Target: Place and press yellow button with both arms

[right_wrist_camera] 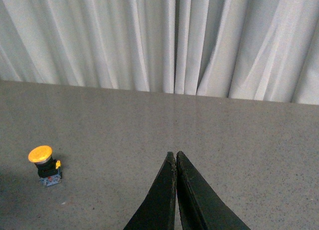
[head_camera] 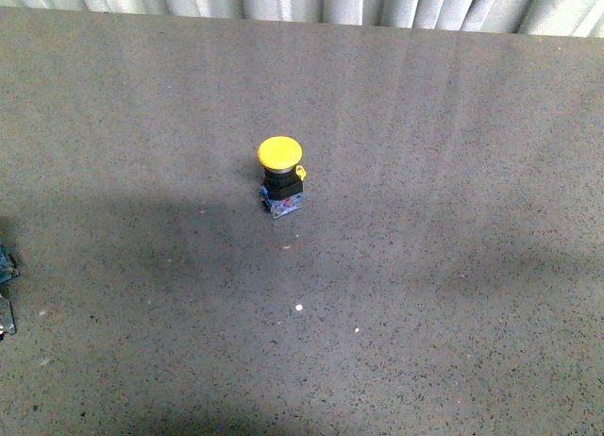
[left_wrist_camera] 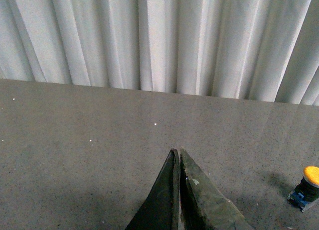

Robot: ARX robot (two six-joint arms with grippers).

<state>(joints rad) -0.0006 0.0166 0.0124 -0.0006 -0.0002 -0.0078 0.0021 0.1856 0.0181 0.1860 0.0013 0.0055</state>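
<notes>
The yellow button [head_camera: 280, 176] stands upright on the grey table, near the middle of the front view, with its round yellow cap up, black collar, blue-grey base and small yellow side tab. It also shows in the left wrist view [left_wrist_camera: 307, 187] and in the right wrist view [right_wrist_camera: 45, 166]. My left gripper [left_wrist_camera: 177, 151] is shut and empty, well apart from the button. My right gripper [right_wrist_camera: 174, 154] is shut and empty, also well apart from it. Only a sliver of the left arm [head_camera: 5, 285] shows at the left edge of the front view.
The grey speckled table [head_camera: 425, 294] fills the front view. A white pleated curtain [head_camera: 311, 0] hangs behind its far edge. Small white specks [head_camera: 298, 308] lie on the table nearer than the button.
</notes>
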